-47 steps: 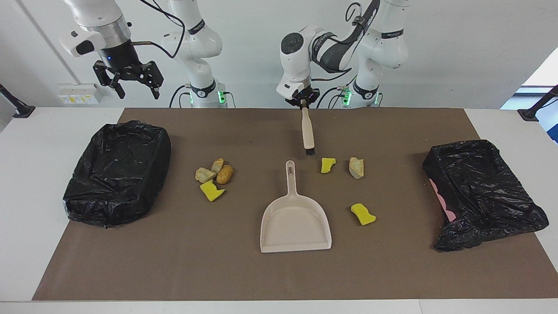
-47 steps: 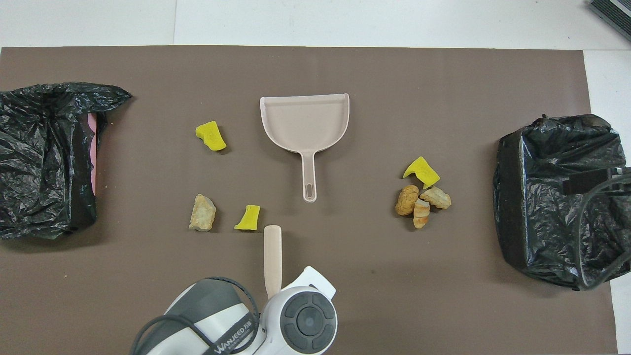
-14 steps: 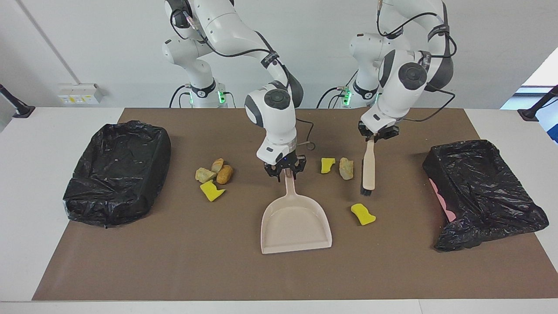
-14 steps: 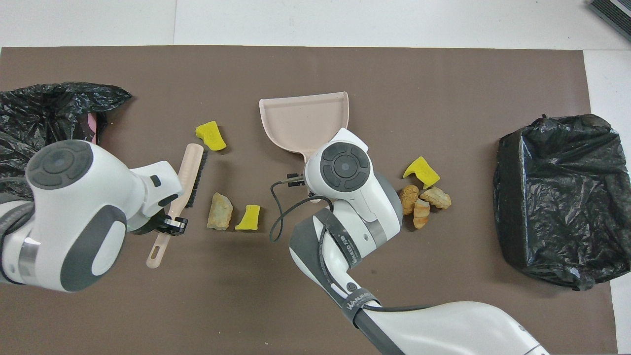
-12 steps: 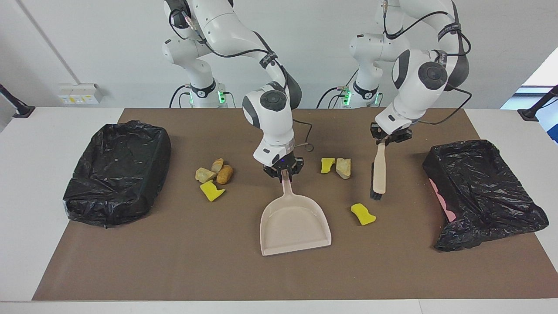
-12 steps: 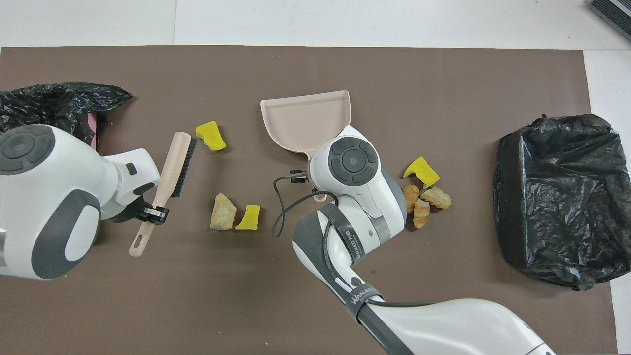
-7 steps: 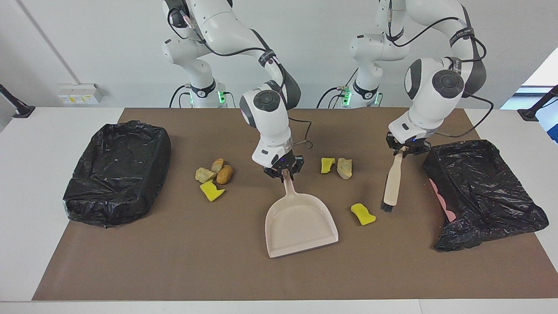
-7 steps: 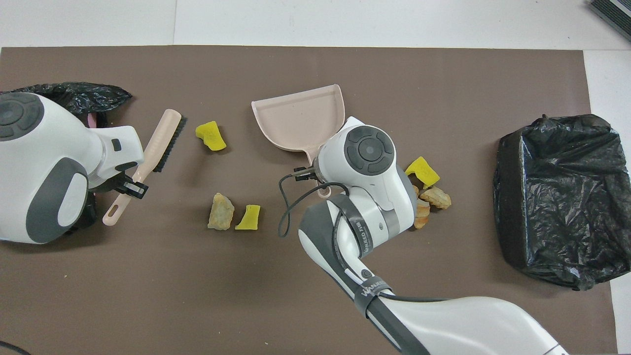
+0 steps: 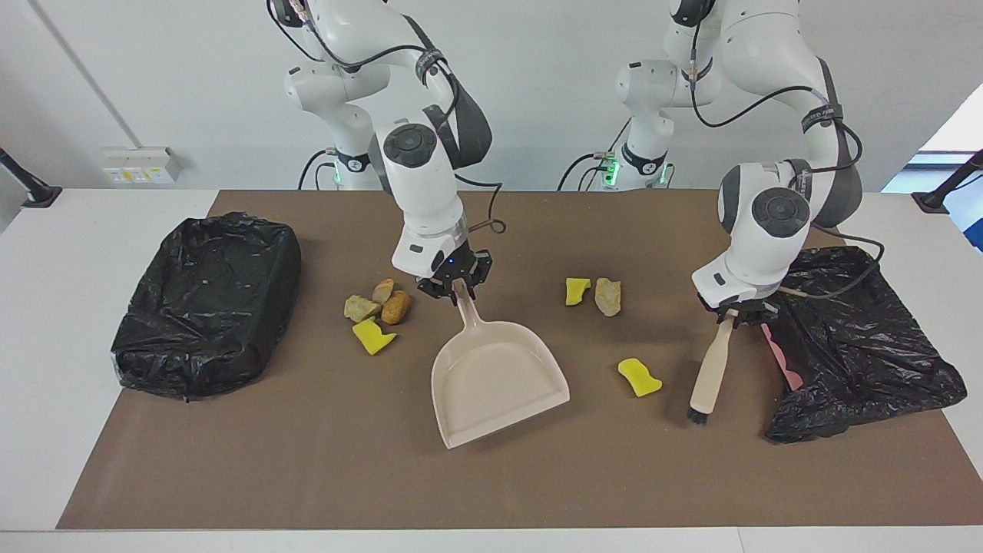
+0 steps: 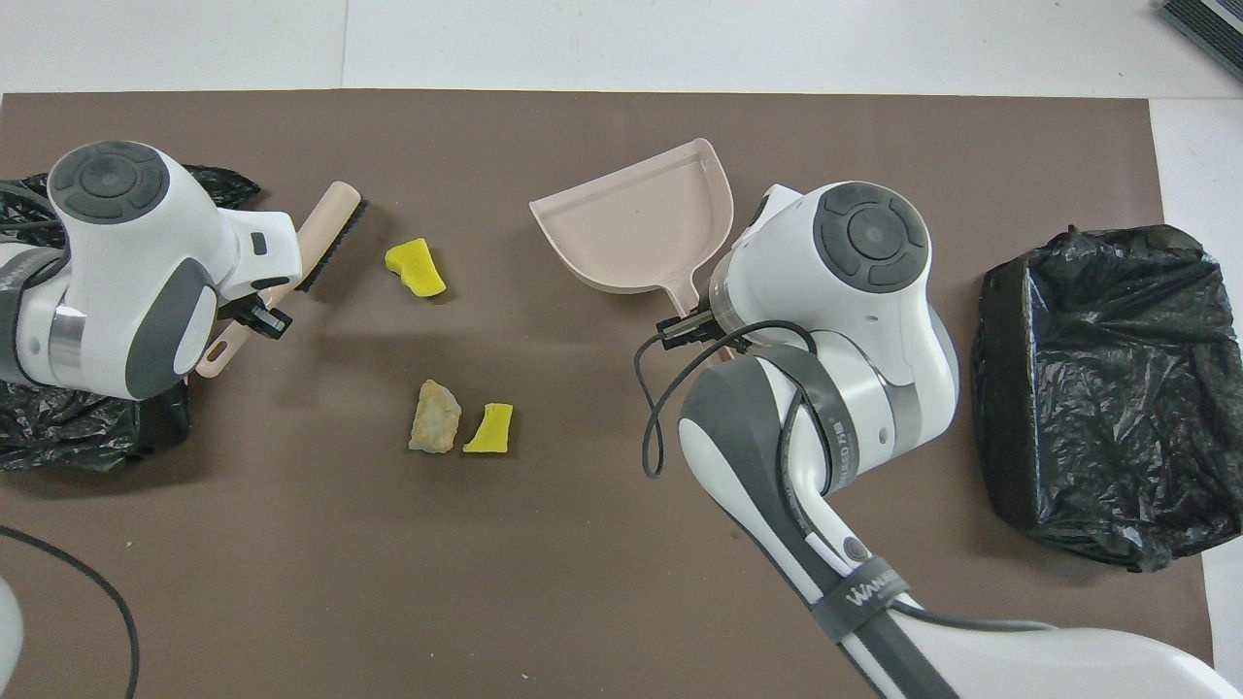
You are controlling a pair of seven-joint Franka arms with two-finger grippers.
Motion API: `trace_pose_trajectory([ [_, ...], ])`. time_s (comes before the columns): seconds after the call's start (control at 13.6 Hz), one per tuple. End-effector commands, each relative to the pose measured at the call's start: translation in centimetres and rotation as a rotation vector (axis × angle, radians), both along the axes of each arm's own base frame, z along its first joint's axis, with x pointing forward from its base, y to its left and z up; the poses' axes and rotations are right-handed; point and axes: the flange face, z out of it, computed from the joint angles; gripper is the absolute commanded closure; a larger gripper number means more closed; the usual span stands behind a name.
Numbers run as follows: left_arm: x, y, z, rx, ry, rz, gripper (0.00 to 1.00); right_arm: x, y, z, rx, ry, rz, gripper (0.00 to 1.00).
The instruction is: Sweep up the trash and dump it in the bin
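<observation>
My right gripper is shut on the handle of the beige dustpan, whose mouth points away from the robots. Beside its handle, toward the right arm's end, lies a cluster of trash: tan lumps and a yellow sponge piece. My left gripper is shut on the beige brush, bristle end down near the mat. A yellow sponge lies between brush and dustpan. A small yellow piece and a tan lump sit nearer the robots. In the overhead view the right arm hides the cluster.
One black-bagged bin stands at the right arm's end of the brown mat. A second black-bagged bin, with pink showing at its side, sits at the left arm's end, close beside the brush.
The right gripper closed on the dustpan handle and began to turn the pan's mouth toward the left arm's end. The left arm carried the brush away from the robots, toward the bin at its end.
</observation>
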Motion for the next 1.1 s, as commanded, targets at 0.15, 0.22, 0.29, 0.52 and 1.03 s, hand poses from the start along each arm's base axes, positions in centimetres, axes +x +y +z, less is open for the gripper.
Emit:
trace_pose_trajectory([
  [0.15,-2.2,-2.1,-0.5,0.004,0.079,-0.276,1.00,-2.6,-6.0,2.5,-0.057,0.113,0.282,1.00],
  [0.22,-3.2,-3.4,-0.7,0.005,0.093,-0.297,1.00,-3.0,-6.5,2.1,-0.093,0.117,0.374,1.00],
  [0.29,-4.0,-4.0,-0.7,0.008,0.107,-0.307,1.00,-3.5,-7.0,1.6,-0.097,0.120,0.479,1.00],
  [0.52,-5.9,-6.6,-0.7,0.023,0.177,-0.339,1.00,-5.8,-10.2,-1.0,-0.092,0.077,0.683,1.00],
  [1.03,-11.5,-11.4,4.7,0.011,0.241,-0.308,1.00,-9.0,-6.1,-5.3,-0.122,-0.010,1.045,1.00],
])
